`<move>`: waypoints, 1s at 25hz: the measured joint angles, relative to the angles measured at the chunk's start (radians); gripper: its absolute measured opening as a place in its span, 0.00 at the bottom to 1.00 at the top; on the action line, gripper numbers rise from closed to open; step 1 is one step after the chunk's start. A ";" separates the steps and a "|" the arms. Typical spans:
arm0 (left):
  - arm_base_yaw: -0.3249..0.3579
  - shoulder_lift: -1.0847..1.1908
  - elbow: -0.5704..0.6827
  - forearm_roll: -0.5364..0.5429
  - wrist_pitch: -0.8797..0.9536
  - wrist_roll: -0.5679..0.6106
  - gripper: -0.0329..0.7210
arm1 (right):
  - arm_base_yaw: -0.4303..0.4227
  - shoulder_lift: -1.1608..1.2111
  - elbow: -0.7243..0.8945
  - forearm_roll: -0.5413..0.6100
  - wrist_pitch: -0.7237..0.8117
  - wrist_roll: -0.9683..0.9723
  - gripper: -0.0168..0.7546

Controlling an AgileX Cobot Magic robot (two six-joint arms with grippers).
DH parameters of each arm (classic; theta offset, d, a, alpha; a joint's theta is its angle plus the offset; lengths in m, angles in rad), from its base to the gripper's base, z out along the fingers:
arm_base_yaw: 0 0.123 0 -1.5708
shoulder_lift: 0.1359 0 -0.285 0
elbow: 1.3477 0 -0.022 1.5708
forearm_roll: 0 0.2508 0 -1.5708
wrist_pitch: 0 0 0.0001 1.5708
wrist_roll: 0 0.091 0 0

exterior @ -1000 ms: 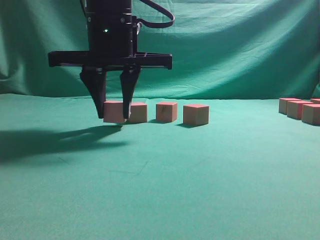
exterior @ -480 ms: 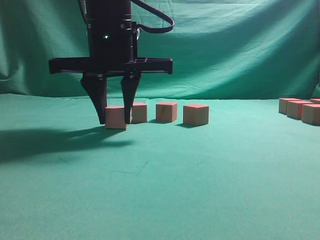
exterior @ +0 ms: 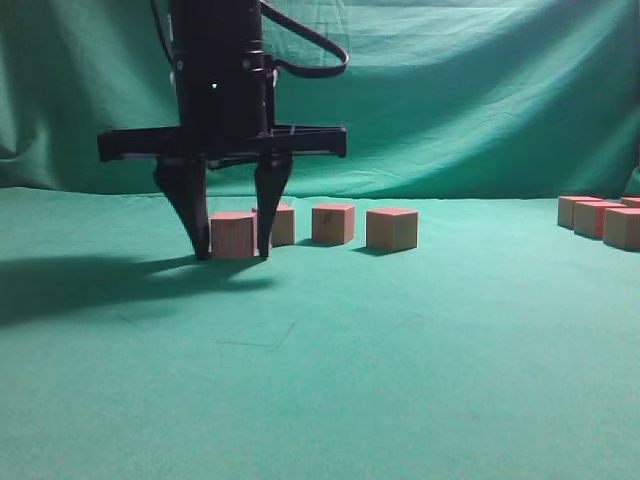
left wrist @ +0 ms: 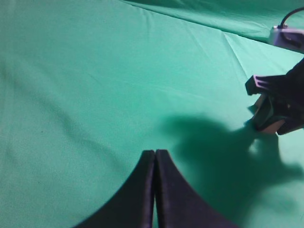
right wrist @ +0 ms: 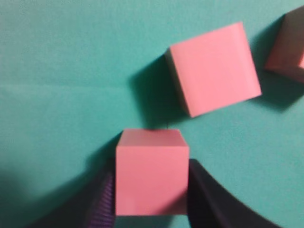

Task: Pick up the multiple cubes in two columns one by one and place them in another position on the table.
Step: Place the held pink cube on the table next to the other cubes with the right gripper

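A cube with a red-pink top rests on the green table, at the left end of a row with three more cubes. My right gripper stands straight down around it, open, each finger a small gap off the cube's sides. From the right wrist, this cube sits between the fingers of the right gripper, with a neighbouring cube just beyond. My left gripper is shut and empty over bare cloth; the right gripper shows at that view's right edge.
Several more cubes are grouped at the far right edge of the table. A draped green curtain hangs behind. The arm throws a wide shadow to the left.
The right gripper came down with the cube, set it on the cloth at the left end of the row, and its fingers spread off the cube's sides.
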 joint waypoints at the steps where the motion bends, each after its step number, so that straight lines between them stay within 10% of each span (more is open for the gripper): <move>1: 0.000 0.000 0.000 0.000 0.000 0.000 0.04 | 0.000 0.002 0.000 0.002 0.000 -0.007 0.49; 5: 0.000 0.000 0.000 0.000 0.000 0.000 0.04 | 0.000 0.002 0.000 0.002 0.002 -0.015 0.70; 25: 0.000 0.000 0.000 0.000 0.000 0.000 0.04 | 0.000 -0.045 -0.295 0.014 0.028 -0.160 0.69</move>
